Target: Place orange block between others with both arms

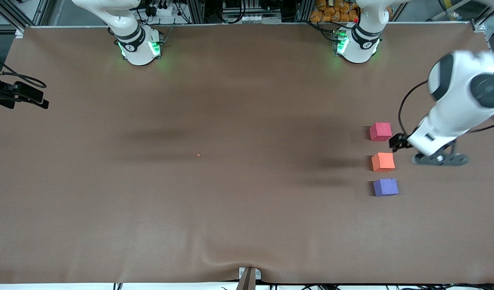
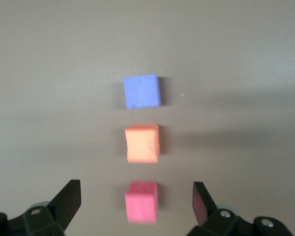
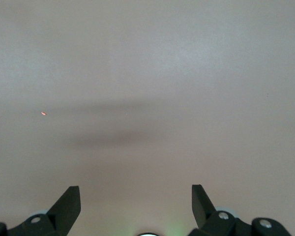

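Three small cubes stand in a line at the left arm's end of the table. The orange block (image 1: 383, 162) (image 2: 142, 143) sits in the middle, apart from both others. The pinkish-red cube (image 1: 380, 131) (image 2: 142, 201) lies farther from the front camera, the purple cube (image 1: 385, 187) (image 2: 142, 91) nearer. My left gripper (image 1: 440, 158) (image 2: 136, 198) hangs open above the table beside the row and holds nothing. In its wrist view the pinkish-red cube shows below, between the fingers. My right gripper (image 3: 136, 198) is open over bare brown table; the front view shows it at the left edge.
A tiny orange speck (image 1: 198, 155) (image 3: 44, 113) lies mid-table. My black right gripper (image 1: 17, 96) sticks in at the right arm's end. Both arm bases (image 1: 139, 46) (image 1: 357, 44) stand along the edge farthest from the front camera. A small mount (image 1: 249, 276) sits at the nearest edge.
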